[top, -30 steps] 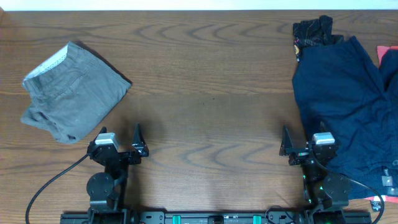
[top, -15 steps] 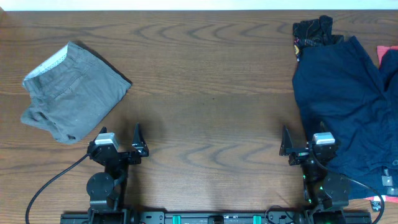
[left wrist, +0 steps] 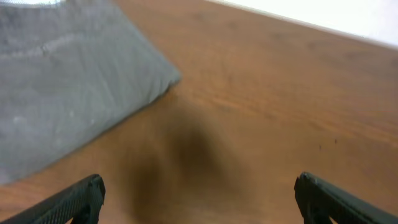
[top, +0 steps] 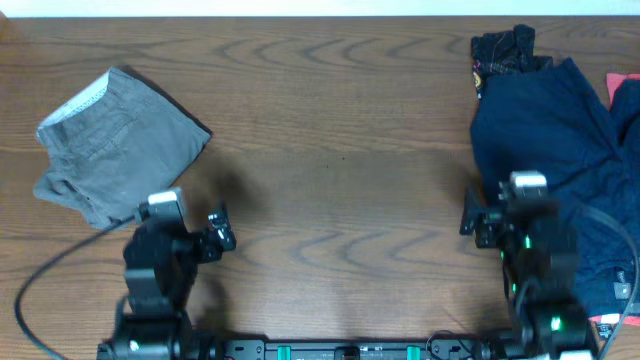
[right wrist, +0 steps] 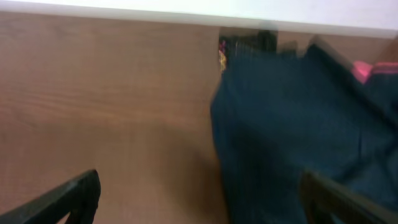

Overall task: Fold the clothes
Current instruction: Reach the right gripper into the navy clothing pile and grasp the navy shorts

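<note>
- The left gripper (left wrist: 199,200) has its jaws spread wide with nothing between them. Only bare wood shows in the gap from its own camera.
- The right gripper (right wrist: 202,198) is the same, splayed open and empty, hanging above the table (top: 330,120) rather than touching anything.
- Just ahead and to the left of the left gripper lie the grey-olive shorts (top: 115,150). They sit in a compact slab with the pale waistband lining showing at the far corner, and look to me already folded and set aside.
- To the right of the right gripper, the navy shorts (top: 550,160) sprawl loose and rumpled along the table's right side, their near-left edge close under that arm.
- Beyond them at the far edge sits a crumpled black garment (top: 505,50), and something pink (top: 625,90) pokes in from the right border. I can't tell what it is.
- My read is that this is the start of a fresh garment, at the approach stage, with no grasp made.
- The next move calls for the right arm to drop onto the navy fabric's near edge and pinch a single layer. It should then draw the shorts into the bare middle, where the left arm can help spread them flat.
</note>
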Robot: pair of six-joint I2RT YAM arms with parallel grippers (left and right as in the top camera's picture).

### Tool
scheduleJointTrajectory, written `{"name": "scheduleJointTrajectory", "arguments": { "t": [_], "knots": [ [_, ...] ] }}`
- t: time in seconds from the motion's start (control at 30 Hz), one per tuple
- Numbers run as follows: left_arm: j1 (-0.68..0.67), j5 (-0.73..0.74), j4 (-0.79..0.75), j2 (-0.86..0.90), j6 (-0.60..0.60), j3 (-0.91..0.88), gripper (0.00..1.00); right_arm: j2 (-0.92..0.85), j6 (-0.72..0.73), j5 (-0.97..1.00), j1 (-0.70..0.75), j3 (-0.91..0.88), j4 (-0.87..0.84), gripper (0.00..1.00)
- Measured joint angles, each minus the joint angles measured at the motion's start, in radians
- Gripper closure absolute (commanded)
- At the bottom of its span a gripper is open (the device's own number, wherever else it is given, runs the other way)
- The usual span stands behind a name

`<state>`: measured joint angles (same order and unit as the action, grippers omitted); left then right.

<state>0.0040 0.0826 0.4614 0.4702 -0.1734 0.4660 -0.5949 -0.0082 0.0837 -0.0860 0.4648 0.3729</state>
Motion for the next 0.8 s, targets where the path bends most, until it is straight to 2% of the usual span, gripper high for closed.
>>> {"name": "scheduleJointTrajectory", "arguments": {
  "t": [0.2,0.3,0.43,0.63,0.8],
  "knots": [
    [0.000,0.008,0.219,0.294,-0.006,0.253,0.02,-0.425,0.000,0.014,0.005,0.314,0.276,0.01],
    [0.000,0.009,0.323,0.418,-0.006,0.349,0.02,-0.609,0.000,0.021,0.005,0.450,0.335,0.01],
    [0.000,0.015,0.357,0.523,-0.006,0.404,0.02,-0.731,0.000,0.037,0.006,0.506,0.307,0.01],
    [0.000,0.048,0.365,0.607,-0.006,0.406,0.02,-0.932,0.010,0.165,0.057,0.508,0.222,0.12],
    [0.000,0.059,0.365,0.636,-0.006,0.406,0.02,-1.096,0.021,0.219,0.090,0.508,0.080,0.13]
  ]
}}
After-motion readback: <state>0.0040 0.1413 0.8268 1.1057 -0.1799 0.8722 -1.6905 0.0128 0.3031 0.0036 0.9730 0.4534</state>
